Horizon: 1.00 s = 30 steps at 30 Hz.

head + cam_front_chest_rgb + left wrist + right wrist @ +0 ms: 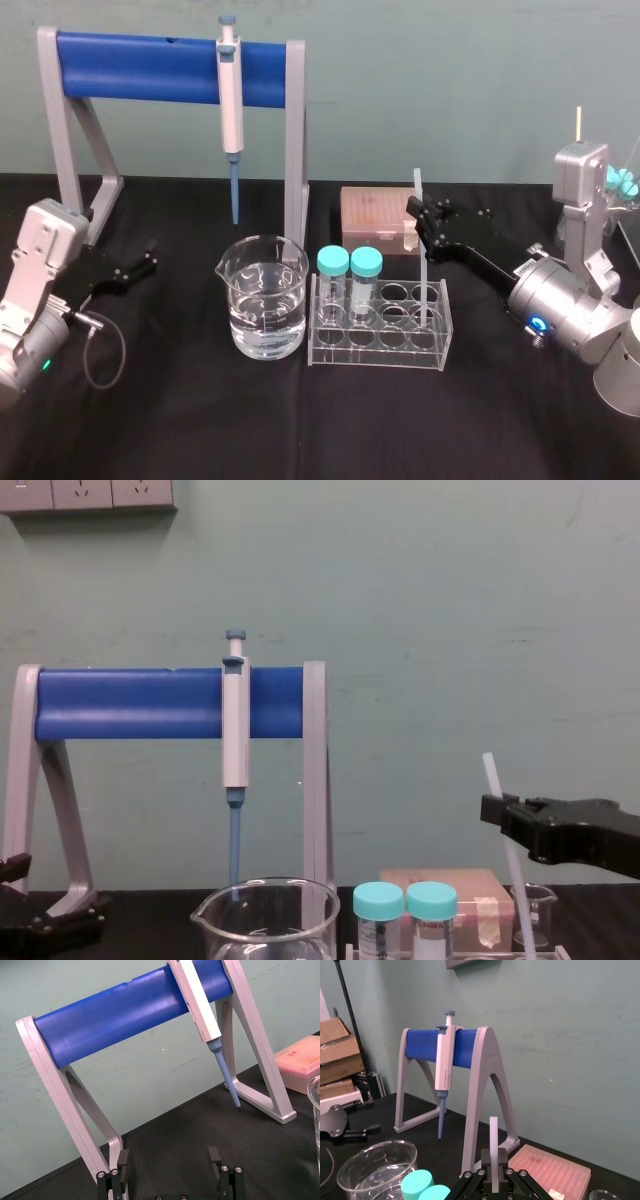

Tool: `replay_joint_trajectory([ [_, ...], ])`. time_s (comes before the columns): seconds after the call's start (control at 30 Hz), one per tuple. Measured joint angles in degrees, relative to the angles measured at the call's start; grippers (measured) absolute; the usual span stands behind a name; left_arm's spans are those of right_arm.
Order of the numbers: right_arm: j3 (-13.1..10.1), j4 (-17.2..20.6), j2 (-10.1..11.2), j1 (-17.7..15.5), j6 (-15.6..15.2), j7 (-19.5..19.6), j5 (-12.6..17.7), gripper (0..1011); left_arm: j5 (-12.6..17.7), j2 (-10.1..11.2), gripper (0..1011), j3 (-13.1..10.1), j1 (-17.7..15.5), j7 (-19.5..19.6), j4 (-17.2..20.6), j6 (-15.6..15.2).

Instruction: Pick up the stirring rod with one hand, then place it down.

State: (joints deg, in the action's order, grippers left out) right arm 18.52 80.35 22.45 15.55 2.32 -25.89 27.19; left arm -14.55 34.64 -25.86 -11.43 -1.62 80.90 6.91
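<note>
Toward the right of the black counter [200, 430], the black right gripper [420, 215] was clamped on the upper part of the long, thin, translucent white stirring rod [424, 250], its flat jaws pressed against the rod from either side, as the right wrist view showed [493, 1140]. The stirring rod stood close to upright, leaning slightly, with a short length rising above the jaws and its lower end reaching down into a back well at the right end of the clear acrylic test-tube rack [380, 345]. Two clear tubes with teal caps [348, 265] stood at the rack's left end, a glass beaker of water [265, 300] sat just beside the rack on its left, and a pink tip box [372, 215] lay behind it. The grey-white pipette with a blue tip [231, 90] hung on the blue-barred grey stand [150, 65], well apart from the work. The black left gripper [135, 265] rested idle near the stand's left foot with its jaws apart. Judging from the rod's foot in the rack, the grasp was made, but whether this was the start of the lift or the end of the set-down could not be told. A lift would call for a straight pull upward along the rod's line, so the tip cleared the well without tipping the light rack or knocking the capped tubes.
</note>
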Motion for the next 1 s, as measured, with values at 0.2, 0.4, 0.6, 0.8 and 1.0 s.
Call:
replay_joint_trajectory([
  [0.2, 0.25, -0.73, -0.27, 0.0, -0.24, 0.17, -0.25, 70, 0.0, 0.0, 1000, 0.0, 0.0, 0.0, 0.0, 0.0],
  [0.4, 0.32, -1.1, -0.42, 0.04, -0.37, 0.34, -0.58, 70, 0.0, 0.0, 1000, 0.0, 0.0, 0.0, 0.0, 0.0],
  [0.6, 0.34, -1.37, -0.43, 0.08, -0.62, 0.49, -0.92, 70, 0.0, 0.0, 1000, 0.0, 0.0, 0.0, 0.0, 0.0],
  [0.8, 0.66, -1.38, -0.24, 0.2, -0.78, 0.75, -1.86, 70, 0.0, 0.0, 1000, 0.0, 0.0, 0.0, 0.0, 0.0],
  [1.0, 0.66, -1.36, -0.22, 0.21, -0.81, 0.8, -1.91, 69, 0.0, 0.0, 1000, 0.0, 0.0, 0.0, 0.0, 0.0],
])
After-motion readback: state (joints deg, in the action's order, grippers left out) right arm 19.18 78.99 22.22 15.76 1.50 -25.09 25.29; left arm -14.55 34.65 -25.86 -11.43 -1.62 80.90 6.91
